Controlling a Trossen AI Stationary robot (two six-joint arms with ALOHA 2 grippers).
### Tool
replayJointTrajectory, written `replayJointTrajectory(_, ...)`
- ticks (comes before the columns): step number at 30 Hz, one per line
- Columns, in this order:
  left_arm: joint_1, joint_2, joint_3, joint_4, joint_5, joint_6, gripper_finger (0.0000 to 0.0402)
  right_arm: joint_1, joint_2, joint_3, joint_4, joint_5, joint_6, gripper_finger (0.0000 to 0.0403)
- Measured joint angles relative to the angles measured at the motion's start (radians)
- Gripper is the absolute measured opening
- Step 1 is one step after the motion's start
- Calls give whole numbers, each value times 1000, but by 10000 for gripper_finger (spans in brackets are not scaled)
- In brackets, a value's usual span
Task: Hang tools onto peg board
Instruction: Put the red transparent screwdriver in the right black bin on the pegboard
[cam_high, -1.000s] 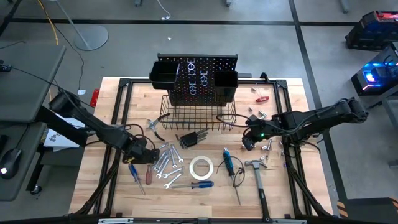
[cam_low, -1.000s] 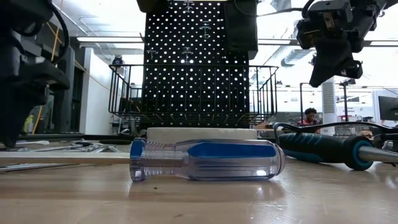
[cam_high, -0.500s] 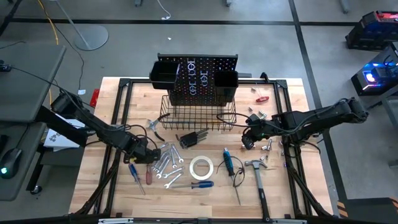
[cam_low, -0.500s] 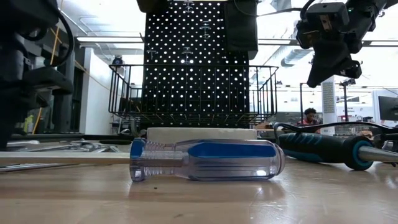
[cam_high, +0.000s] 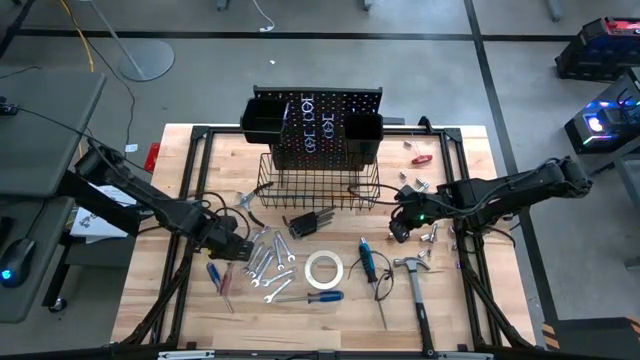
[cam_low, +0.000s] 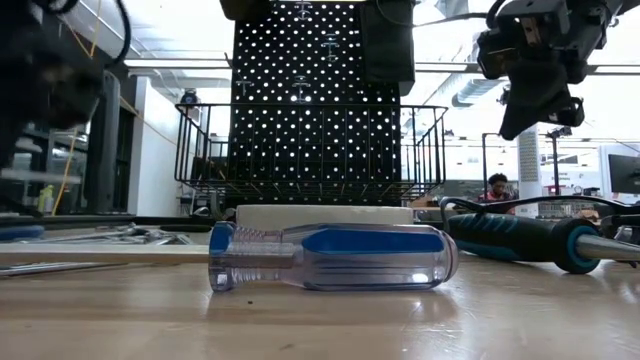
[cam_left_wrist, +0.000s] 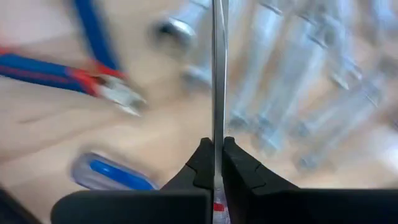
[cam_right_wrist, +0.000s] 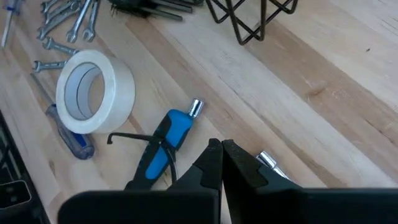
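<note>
Fingers on the left pinched fully shut on a thin silver shaft (a screwdriver's, most likely, with a scrap of red at their base), blurred wrenches spread on the wood beyond.

From the high view: left fingers low over the near-left of the tabletop, just left of the wrench pile. Peg board upright at the far middle, wire basket in front of it. Right fingers waiting right of the basket, closed on nothing.

From the low view: blue-handled screwdriver lying nearest, peg board behind, right arm hanging at upper right. Bright workshop beyond, a person far off.

From the right wrist: closed, empty fingers above pale planks, tape roll near.

Probably best done so: lift straight up to clear the wrenches, keep the thin shaft from swivelling in the pinch, carry it over the basket's rim, line it up squarely with the board before letting go. Smooth wood, so a dropped tool likely to roll.
</note>
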Motion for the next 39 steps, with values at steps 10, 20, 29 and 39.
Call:
replayJointTrajectory(10, 16, -40, 171, 0, 245, 467, 1, 1, -12, 29, 260, -239, -307, 0)
replayJointTrajectory(20, 45, 289, 529, -163, 168, 957, 1, 51, -11, 37, 555, -311, -410, 0)
replayJointTrajectory(29, 50, 611, 920, -327, -152, 1258, 0, 139, -4, 37, 682, -300, -354, 0)
replayJointTrajectory(39, 62, 743, 1144, -335, -340, 1561, 0, 254, 217, 37, 927, -186, -127, 109)
